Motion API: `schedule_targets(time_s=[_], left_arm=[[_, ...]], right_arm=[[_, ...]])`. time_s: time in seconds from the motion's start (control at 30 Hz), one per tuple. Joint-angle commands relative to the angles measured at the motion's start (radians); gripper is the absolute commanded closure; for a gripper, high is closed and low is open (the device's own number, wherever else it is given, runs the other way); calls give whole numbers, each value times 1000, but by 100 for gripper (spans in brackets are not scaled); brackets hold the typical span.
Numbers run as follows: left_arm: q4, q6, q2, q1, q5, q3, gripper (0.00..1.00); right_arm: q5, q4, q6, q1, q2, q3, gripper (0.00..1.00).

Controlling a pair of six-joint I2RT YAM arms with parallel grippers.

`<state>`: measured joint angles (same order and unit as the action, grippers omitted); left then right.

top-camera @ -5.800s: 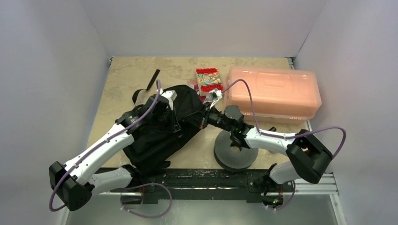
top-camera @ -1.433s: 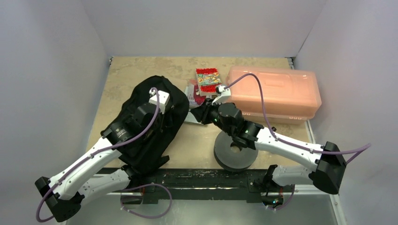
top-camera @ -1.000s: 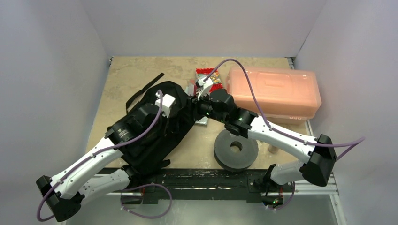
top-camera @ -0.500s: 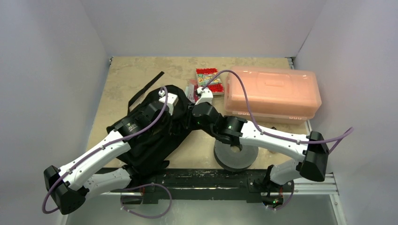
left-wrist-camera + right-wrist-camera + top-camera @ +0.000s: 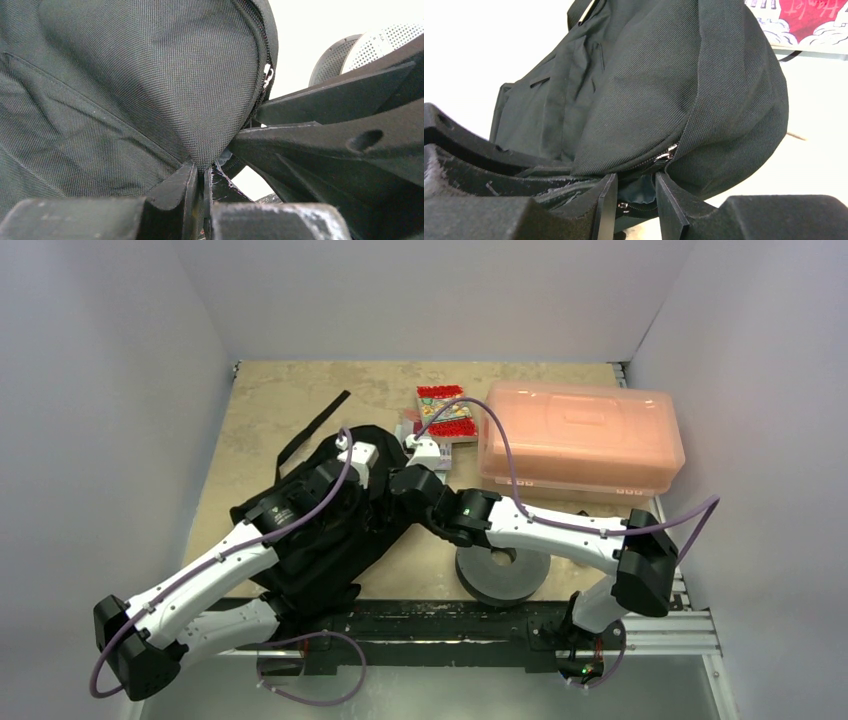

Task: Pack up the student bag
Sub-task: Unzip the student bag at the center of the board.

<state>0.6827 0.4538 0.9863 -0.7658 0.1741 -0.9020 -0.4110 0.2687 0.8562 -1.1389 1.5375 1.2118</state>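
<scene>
A: Far left first?
B: White left arm (image 5: 200,575), hard glossy shell, purple cable along it, up from the lower left. Flat loose black strap (image 5: 312,426) on the beige marbled table (image 5: 260,390), upper left.

A: Task item?
B: student bag (image 5: 318,545), left of centre in the top view, lying on the table under both wrists. Black woven cloth, floppy, rounded at the top, coarse grain close up. Stitched seam lines across the front, small metal zip pull (image 5: 666,154) on the curved zip.

A: Claws?
B: left gripper (image 5: 204,167) pressed together on a peak of student bag cloth, fabric drawn up into a tent above the tips. right gripper (image 5: 634,180) just to the right of it, at the bag's rounded top. Matte black fingers with a narrow gap, zip edge sitting in that gap. Not clamped on it.

A: Inside the bag?
B: Zip parted a little, dark lining showing in the slot. Contents not visible.

A: Right of that?
B: Flat glossy red packet (image 5: 445,408) with cartoon print, just beyond the bag's top, upper centre. Dark grey round spool (image 5: 495,582) with a centre hole, lower centre, partly hidden by the right arm (image 5: 560,530). Translucent orange plastic box (image 5: 585,440), long, rounded corners, lid down, upper right, near the packet. Contents not readable through the plastic.
</scene>
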Motion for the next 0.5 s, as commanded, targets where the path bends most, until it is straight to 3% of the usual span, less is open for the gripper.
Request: schedule_targets(time_s=[0.0, 0.33, 0.47], left_arm=[[-89, 37, -45, 1, -55, 14, 100], [-103, 50, -71, 1, -83, 45, 100], [-81, 40, -83, 2, -56, 46, 100]], right_arm=[[-85, -21, 28, -4, 22, 47, 61], [-185, -40, 29, -3, 34, 55, 59], [-189, -46, 8, -4, 48, 67, 74]])
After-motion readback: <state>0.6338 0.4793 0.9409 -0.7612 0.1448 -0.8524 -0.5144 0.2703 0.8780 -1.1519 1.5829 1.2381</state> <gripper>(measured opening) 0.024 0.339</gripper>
